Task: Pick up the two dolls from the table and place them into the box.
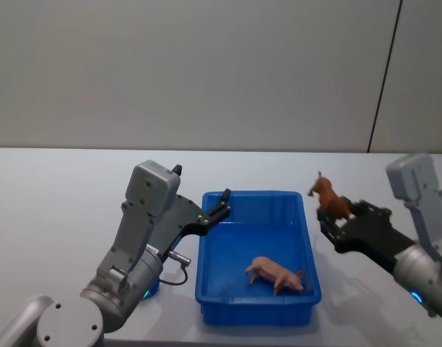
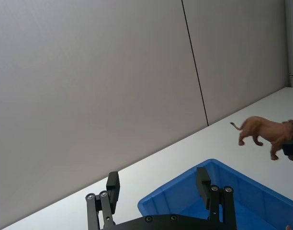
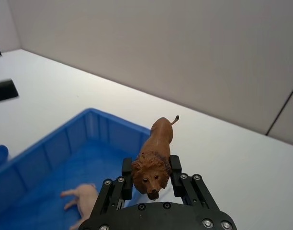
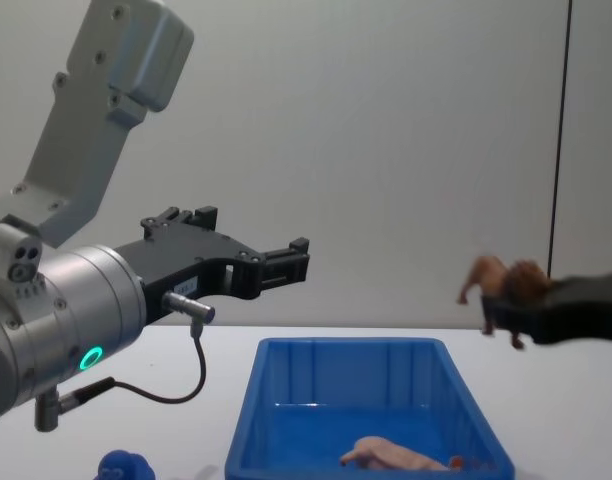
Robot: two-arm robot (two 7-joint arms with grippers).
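At mid-right of the head frame, my right gripper (image 3: 151, 166) clamps the lion doll (image 1: 330, 199) just outside the blue bin (image 1: 256, 195), whose right rim lies leftward. Inside lies the pig doll (image 1: 276, 273); the left gripper (image 1: 222, 205) hangs open.

A lab: bare white table (image 1: 55, 210), blank wall (image 1: 206, 72).

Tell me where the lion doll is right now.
The lion is held in the air by the right gripper, just beyond the blue box's right rim in the head view.
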